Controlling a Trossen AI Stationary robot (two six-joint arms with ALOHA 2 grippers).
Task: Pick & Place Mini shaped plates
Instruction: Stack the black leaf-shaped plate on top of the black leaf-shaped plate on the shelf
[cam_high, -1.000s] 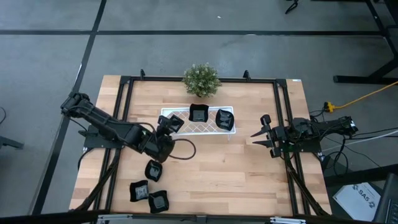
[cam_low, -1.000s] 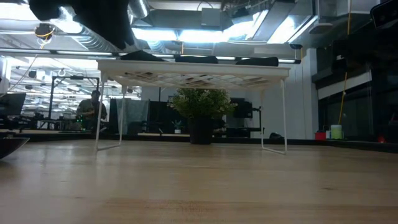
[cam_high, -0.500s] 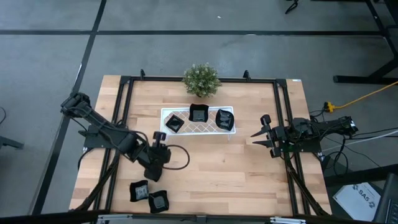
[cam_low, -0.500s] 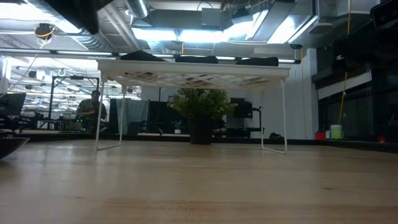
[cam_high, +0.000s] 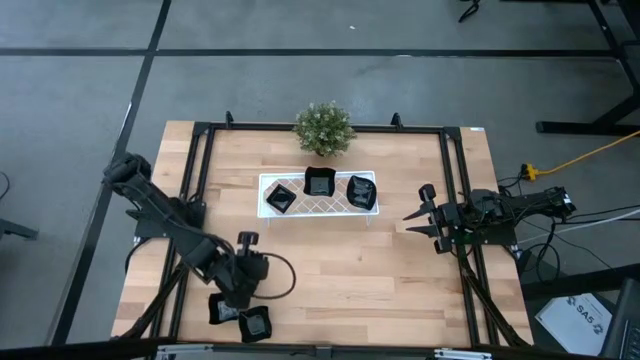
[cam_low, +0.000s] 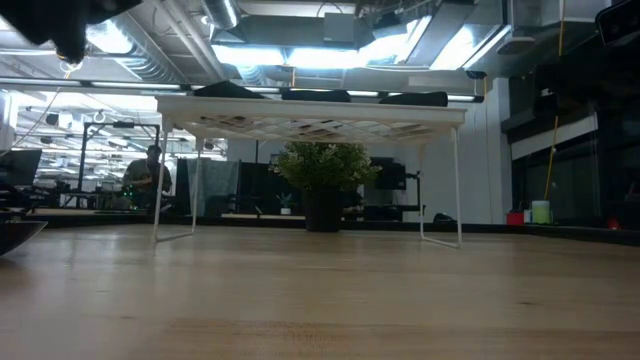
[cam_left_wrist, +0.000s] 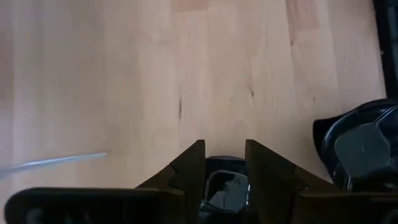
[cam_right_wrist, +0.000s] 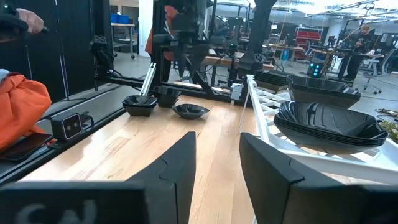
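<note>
Three mini shaped plates, black and glossy, lie on the white lattice tray: one at its left end, one in the middle, one at the right. Two more rest on the wood near the front left. My left gripper hovers open and slanting down beside them. In the left wrist view a third plate shows in the gap behind its fingertips, untouched, with another plate off to the side. My right gripper waits open and level at the table's right.
A small green potted plant stands behind the tray at the far edge. The tray stands on thin white legs above the wood. A black frame runs around the table. Bare wood lies between the tray and the near edge.
My left gripper has gone from the tray's left end toward the table's near edge and a little down, rolling its wrist as it went. It now hangs over the plates at the front left. The plate at the tray's left end has stayed on the tray.
</note>
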